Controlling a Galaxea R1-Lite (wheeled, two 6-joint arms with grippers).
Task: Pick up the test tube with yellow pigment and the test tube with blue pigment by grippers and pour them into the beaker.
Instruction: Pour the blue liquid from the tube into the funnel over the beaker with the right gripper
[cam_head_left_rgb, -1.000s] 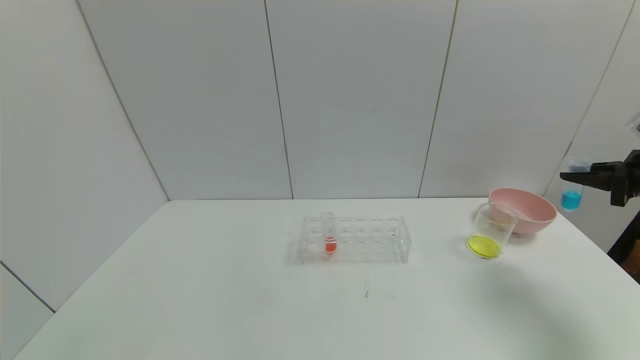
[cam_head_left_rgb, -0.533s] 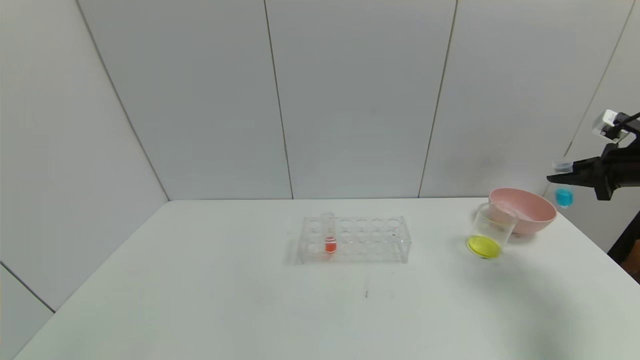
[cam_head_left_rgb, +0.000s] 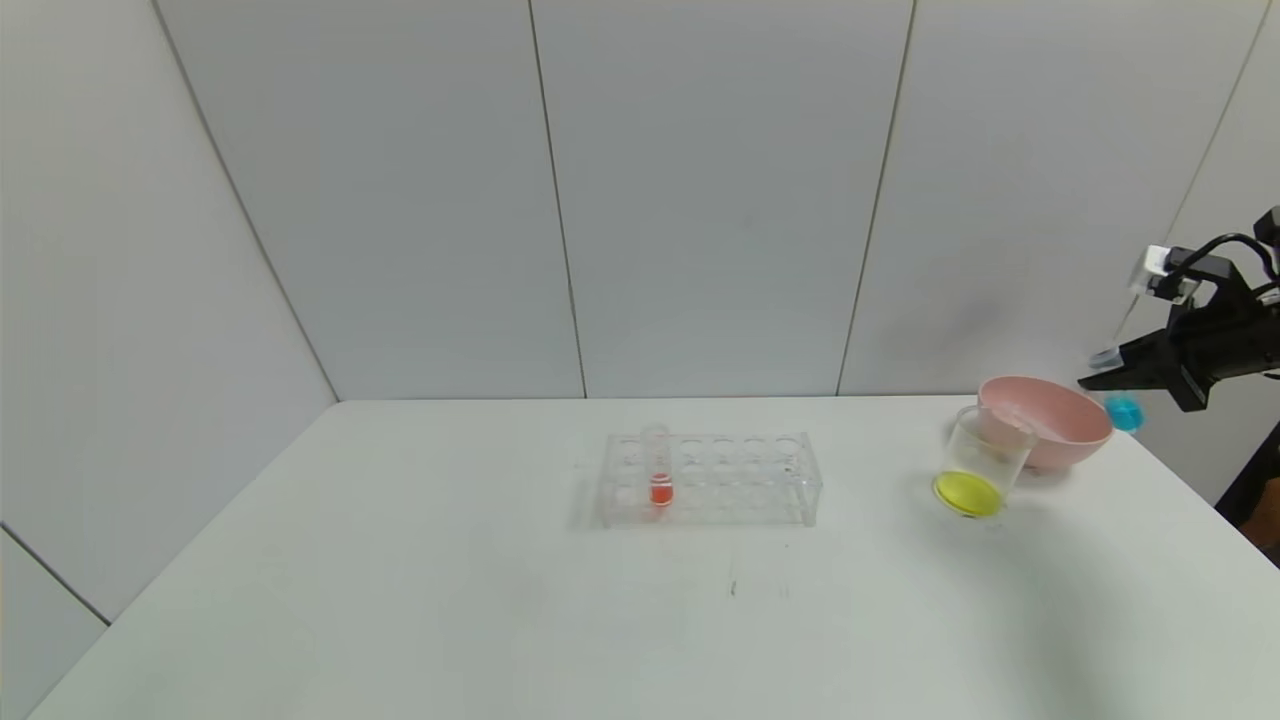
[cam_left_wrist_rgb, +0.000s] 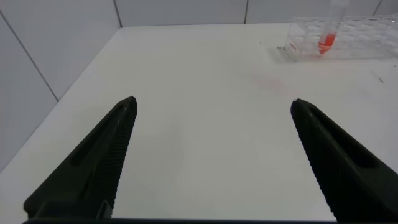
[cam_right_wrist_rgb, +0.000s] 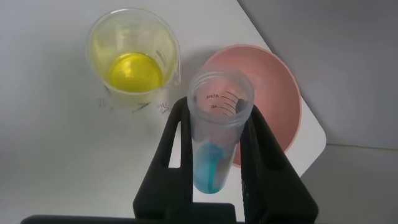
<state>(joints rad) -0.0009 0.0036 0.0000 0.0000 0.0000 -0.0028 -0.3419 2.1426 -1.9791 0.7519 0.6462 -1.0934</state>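
A: The right end effector (cam_head_left_rgb: 1100, 378) hangs at the far right, beyond the table (cam_head_left_rgb: 500, 600) edge, clamped tight on the test tube with blue pigment (cam_right_wrist_rgb: 214, 134). The tube already leans, its open mouth towards the beaker (cam_head_left_rgb: 985, 462).

B: And the beaker sits left of it, against the near-left side of the pink bowl (cam_head_left_rgb: 1050, 420), with yellow liquid already in its bottom. So the bowl lies between tube and beaker.

A: That's my worry. Tilt further out here and the blue would probably spill into the bowl or onto the table.

B: Coming across too low might clip the bowl's rim and nudge the beaker.

A: The left end effector (cam_left_wrist_rgb: 211, 155) waits spread wide and empty over the near left of the table, well away from the rack (cam_head_left_rgb: 710, 478) holding the orange-red tube (cam_head_left_rgb: 659, 470).
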